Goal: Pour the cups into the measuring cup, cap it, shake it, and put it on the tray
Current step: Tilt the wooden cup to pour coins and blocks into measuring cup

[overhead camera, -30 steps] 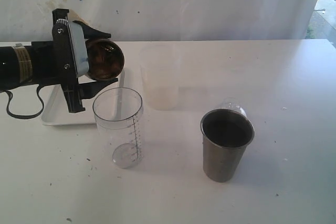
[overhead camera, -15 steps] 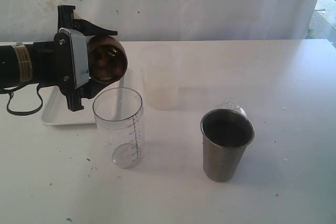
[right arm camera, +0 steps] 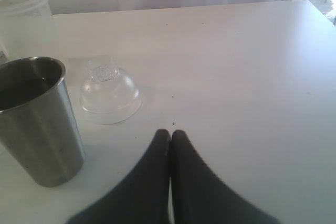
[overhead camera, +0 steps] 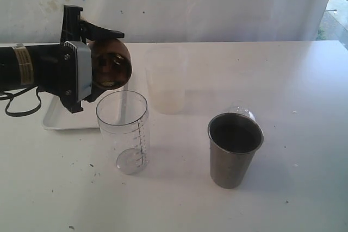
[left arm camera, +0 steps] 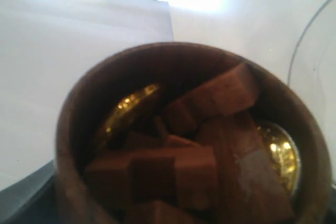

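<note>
My left gripper (overhead camera: 103,58) is shut on the small brown cup (overhead camera: 111,62), which lies tipped on its side just above and left of the rim of the clear measuring cup (overhead camera: 123,131). The left wrist view looks into the brown cup (left arm camera: 184,135), where brown blocks (left arm camera: 210,129) and gold-wrapped pieces (left arm camera: 123,111) sit. The measuring cup stands upright on the table. The steel tumbler (overhead camera: 234,150) stands to the right and shows in the right wrist view as well (right arm camera: 37,121). My right gripper (right arm camera: 170,132) is shut and empty, well above the table beside a clear domed lid (right arm camera: 109,95). The white tray (overhead camera: 60,115) lies under the left arm.
A frosted translucent cup (overhead camera: 166,80) stands behind the measuring cup. The clear domed lid (overhead camera: 241,112) peeks out behind the tumbler. A white wall backs the white table (overhead camera: 304,80).
The left gripper has rolled further and shifted slightly right, tipping the brown cup more toward the measuring cup's mouth. Tumbler, lid and right gripper have not moved.
</note>
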### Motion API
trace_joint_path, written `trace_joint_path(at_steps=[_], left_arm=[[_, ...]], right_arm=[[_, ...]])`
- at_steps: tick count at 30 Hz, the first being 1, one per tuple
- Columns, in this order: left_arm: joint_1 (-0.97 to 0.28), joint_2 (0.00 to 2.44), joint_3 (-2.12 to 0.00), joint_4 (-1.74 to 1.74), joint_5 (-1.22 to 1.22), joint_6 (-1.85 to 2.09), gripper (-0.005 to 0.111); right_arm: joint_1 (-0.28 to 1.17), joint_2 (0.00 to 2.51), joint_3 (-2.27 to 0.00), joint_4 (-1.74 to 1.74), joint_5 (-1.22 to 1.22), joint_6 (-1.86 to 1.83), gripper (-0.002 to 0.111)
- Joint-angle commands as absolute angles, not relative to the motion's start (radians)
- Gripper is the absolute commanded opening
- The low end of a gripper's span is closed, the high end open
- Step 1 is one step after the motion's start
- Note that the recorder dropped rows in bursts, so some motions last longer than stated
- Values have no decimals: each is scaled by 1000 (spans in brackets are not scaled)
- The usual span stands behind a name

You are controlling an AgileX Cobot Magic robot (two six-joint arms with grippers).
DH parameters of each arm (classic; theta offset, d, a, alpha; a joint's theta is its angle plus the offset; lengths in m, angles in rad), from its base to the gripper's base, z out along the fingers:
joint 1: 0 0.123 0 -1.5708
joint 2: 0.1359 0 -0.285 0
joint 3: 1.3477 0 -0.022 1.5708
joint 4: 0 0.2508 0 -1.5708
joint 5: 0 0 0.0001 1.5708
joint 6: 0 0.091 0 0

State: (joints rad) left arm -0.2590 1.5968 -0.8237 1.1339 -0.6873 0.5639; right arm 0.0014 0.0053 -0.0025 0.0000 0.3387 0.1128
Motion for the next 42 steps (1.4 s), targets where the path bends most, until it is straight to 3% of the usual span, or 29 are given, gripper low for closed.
trace_joint_path(at_steps=[1, 6, 42], left_arm=[[-264, 1584, -833, 1124, -778, 589, 0], [-264, 1584, -833, 1101, -675, 632, 0], [-271, 1584, -833, 1033, -715, 1046, 0]], right_arm=[[0, 0, 0, 0, 337, 109, 0], [0, 0, 0, 0, 337, 109, 0], [0, 0, 0, 0, 337, 109, 0]])
